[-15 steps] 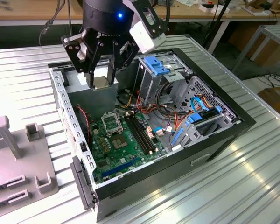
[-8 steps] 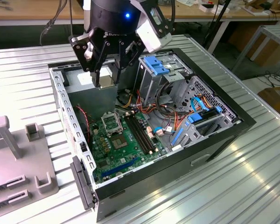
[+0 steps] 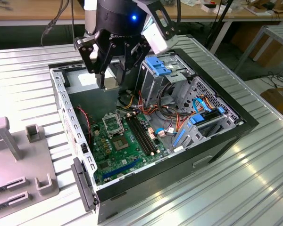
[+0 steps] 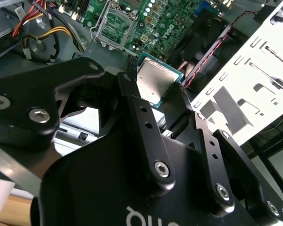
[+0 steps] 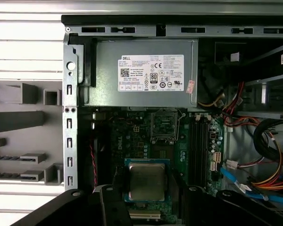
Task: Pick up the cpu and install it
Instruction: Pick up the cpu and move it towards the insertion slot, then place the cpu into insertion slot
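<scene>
Ribbed metal table, exterior view's left to right: grey slotted fixture, open black computer case. Black gripper pinches the silver-topped square cpu above the case, apart from the silver-framed socket. A tilted chip could likely bend contacts.

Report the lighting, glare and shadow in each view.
Exterior view: glare streaks on the ribbed metal table, a blue light glowing on the arm, the case interior in shade. First wrist view: the table washes out white; the cpu held in the gripper has a soft sheen. Second wrist view: the white bracket is brightly lit; the gripper's black body lies in shadow.
</scene>
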